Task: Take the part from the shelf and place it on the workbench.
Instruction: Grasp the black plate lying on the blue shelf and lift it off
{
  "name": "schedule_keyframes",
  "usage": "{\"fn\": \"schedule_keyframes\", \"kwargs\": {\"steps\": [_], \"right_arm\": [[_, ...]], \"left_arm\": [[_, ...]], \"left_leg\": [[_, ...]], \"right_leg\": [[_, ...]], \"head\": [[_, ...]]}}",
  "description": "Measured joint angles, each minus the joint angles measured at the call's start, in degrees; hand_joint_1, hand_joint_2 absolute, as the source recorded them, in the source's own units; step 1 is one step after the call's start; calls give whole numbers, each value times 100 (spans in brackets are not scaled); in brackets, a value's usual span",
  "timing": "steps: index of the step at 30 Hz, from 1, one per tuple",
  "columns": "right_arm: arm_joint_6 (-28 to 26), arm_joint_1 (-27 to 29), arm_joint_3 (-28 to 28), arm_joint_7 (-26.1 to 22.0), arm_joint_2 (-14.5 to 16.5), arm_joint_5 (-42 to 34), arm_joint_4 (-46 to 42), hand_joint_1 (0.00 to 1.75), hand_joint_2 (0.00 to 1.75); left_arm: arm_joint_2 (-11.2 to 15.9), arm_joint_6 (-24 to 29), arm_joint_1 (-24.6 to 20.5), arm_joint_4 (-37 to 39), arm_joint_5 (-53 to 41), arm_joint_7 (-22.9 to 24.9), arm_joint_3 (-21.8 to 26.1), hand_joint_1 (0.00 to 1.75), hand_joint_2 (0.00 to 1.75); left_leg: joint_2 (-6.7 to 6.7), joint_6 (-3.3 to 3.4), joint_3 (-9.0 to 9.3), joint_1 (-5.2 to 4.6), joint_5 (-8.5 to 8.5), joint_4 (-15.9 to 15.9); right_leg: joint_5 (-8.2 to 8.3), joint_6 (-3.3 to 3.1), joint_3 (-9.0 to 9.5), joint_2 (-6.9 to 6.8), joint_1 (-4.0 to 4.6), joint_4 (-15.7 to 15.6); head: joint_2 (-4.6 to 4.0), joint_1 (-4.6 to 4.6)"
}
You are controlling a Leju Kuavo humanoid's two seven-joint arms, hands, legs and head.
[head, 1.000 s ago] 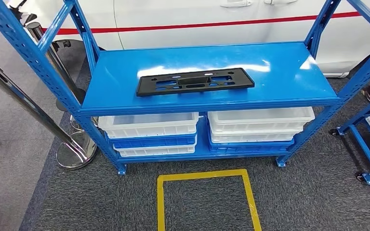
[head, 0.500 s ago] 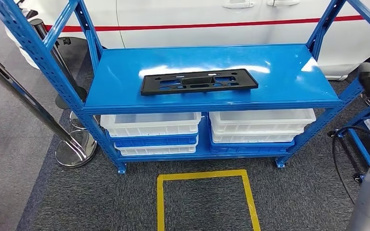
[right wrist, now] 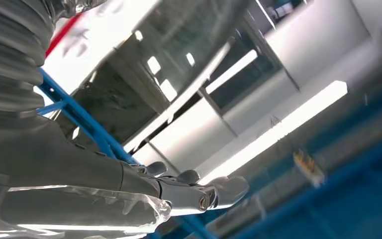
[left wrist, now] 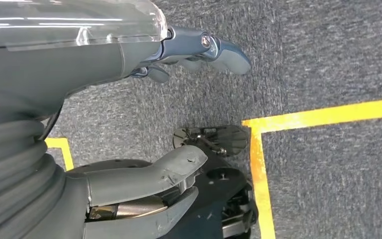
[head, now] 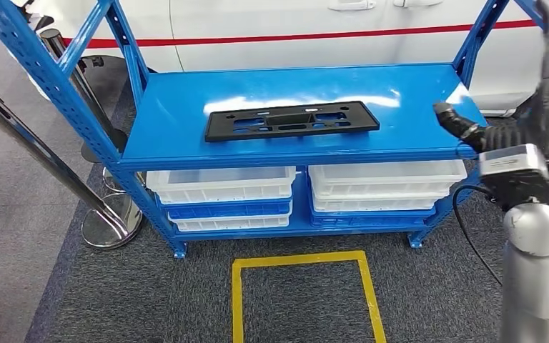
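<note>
Well to the left of the right hand [head: 472,128], the part [head: 292,121] lies flat on the blue shelf [head: 414,107].
The right hand holds nothing, its fingers [right wrist: 199,191] extended; the left hand [left wrist: 144,124] hangs over the floor, spread and holding nothing. The part is a long, thin black plate with cut-outs, probably light, stiff plastic, and could slide on the glossy shelf. Taking it by a long edge or end, fingers hooked under, looks safest.
</note>
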Motion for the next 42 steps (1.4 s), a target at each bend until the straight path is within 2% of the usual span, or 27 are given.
{"fn": "schedule_keyframes", "kwargs": {"steps": [2,4,5,6,7,8,9,11,12,16,18,20,21,22,23,25,26,28,31,32,34,36,37,38,39,41,42], "right_arm": [[123,-108,222,101,-93,144,79,0,175],[236,-182,403,175,-160,281,168,0,175],[285,-198,502,215,-189,377,225,0,175],[322,-206,618,250,-217,493,295,0,175],[338,-208,734,280,-240,605,361,0,175],[342,-208,854,305,-259,724,429,0,175],[339,-207,963,323,-275,846,498,0,175],[318,-202,1144,355,-300,1095,649,0,175],[310,-192,1216,366,-311,1205,726,0,175],[291,-132,1503,388,-330,1520,1059,0,175],[292,-152,1628,424,-333,1680,1230,0,175],[305,-139,1804,468,-333,1830,1431,0,175],[312,-109,1889,481,-333,1884,1515,0,175],[318,-81,1952,489,-333,1915,1574,0,175],[329,-67,1996,496,-333,1931,1616,0,175],[359,-70,2065,513,-333,1947,1687,0,175],[377,-71,2100,522,-330,1955,1723,0,175],[393,-43,2176,533,-323,2000,1798,0,175],[388,-5,2275,543,-306,2081,1904,0,175],[385,-4,2296,545,-300,2094,1929,0,175],[381,-3,2328,546,-283,2112,1970,0,175],[380,6,2361,546,-264,2119,2013,0,175],[380,12,2372,546,-256,2121,2037,0,175],[380,16,2379,546,-247,2122,2061,0,175],[380,18,2380,547,-239,2124,2083,0,175],[380,16,2380,547,-223,2125,2122,0,175],[380,17,2381,547,-218,2126,2139,0,175]], "left_arm": [[1,11,-5,0,-7,-45,-9,0,175],[2,7,-6,1,9,-111,-14,0,175],[2,13,-4,1,18,-140,-16,0,175],[2,31,-2,1,22,-160,-19,0,175],[2,58,-2,1,18,-171,-24,0,175],[2,86,-6,1,6,-179,-34,0,175],[2,103,-13,1,-4,-188,-46,0,175],[2,90,-35,1,-10,-220,-66,0,175],[2,72,-45,1,-3,-236,-70,0,175],[-2,-20,-49,1,17,-269,-89,0,175],[-7,-37,-57,1,7,-295,-99,0,175],[-7,-34,-64,1,-3,-330,-109,0,175],[-7,-32,-64,1,-6,-345,-111,0,175],[-7,-31,-62,1,-5,-356,-113,0,175],[-7,-42,-60,1,1,-365,-114,0,175],[-8,-93,-57,1,20,-381,-115,0,175],[-9,-123,-59,1,30,-393,-115,0,175],[-9,-147,-58,1,33,-408,-120,0,175],[-10,-141,-49,1,37,-414,-127,0,175],[-10,-141,-48,1,38,-415,-128,0,175],[-9,-140,-51,1,38,-419,-130,0,175],[-10,-125,-45,1,32,-420,-133,0,175],[-10,-117,-39,1,24,-421,-137,0,175],[-10,-113,-33,1,8,-424,-144,0,175],[-10,-116,-31,1,-9,-429,-154,0,175],[-7,-124,-38,1,-39,-447,-182,0,175],[-5,-126,-45,1,-44,-458,-195,0,175]], "left_leg": [[-3,-68,-142,16,-202,311],[-2,-123,-486,52,-550,1029],[-1,-138,-657,71,-669,1374],[0,-146,-765,85,-693,1574],[0,-146,-770,93,-608,1555],[0,-137,-669,99,-428,1317],[0,-119,-489,102,-205,922],[-6,-79,-154,83,58,210],[-9,-63,-74,70,89,34],[-15,24,-38,71,126,-98],[-11,84,-16,85,161,-155],[-9,108,-15,71,159,-156],[-9,113,-14,67,155,-148],[-11,117,-15,64,146,-136],[-14,116,-15,63,133,-117],[-23,93,-13,67,90,-63],[-26,71,-22,59,67,-28],[-31,25,-43,47,38,11],[-30,-40,-54,50,7,38],[-28,-70,-92,54,-59,128],[-24,-127,-314,69,-336,612],[-23,-156,-673,78,-631,1339],[-23,-156,-794,80,-672,1567],[-24,-143,-816,79,-603,1581],[-24,-117,-726,76,-436,1368],[-27,-34,-366,47,-53,597],[-27,0,-210,27,57,271]], "right_leg": [[16,-57,11,-10,-16,-27],[12,-86,12,-25,-7,-28],[10,-91,12,-29,-1,-27],[8,-94,13,-29,5,-26],[6,-95,15,-25,7,-25],[4,-94,21,-21,9,-24],[1,-89,29,-16,9,-24],[-5,-58,32,-12,21,-26],[-2,-33,29,-12,24,-30],[-45,79,-3,-15,9,10],[-298,106,-192,-14,7,422],[-611,117,-534,-12,11,1124],[-674,123,-667,-13,9,1380],[-634,127,-716,-14,6,1455],[-493,130,-659,-15,2,1318],[-140,130,-338,-18,-7,657],[-34,124,-190,-18,1,345],[-11,80,-66,-4,19,74],[8,-15,-67,13,25,45],[16,-49,-60,9,20,33],[23,-99,-47,-5,15,16],[19,-118,-46,-13,24,17],[17,-121,-45,-13,30,19],[16,-124,-43,-12,35,20],[15,-125,-38,-9,39,20],[12,-122,-28,-3,48,18],[13,-109,-29,0,51,16]], "head": [[0,-1],[0,0],[0,1],[0,0],[0,-1],[0,-1],[0,-1],[0,1],[0,1],[0,1],[0,2],[0,3],[0,2],[0,2],[0,3],[0,3],[0,4],[0,2],[0,0],[0,-1],[0,-1],[0,0],[0,0],[0,0],[0,0],[0,1],[0,1]]}}
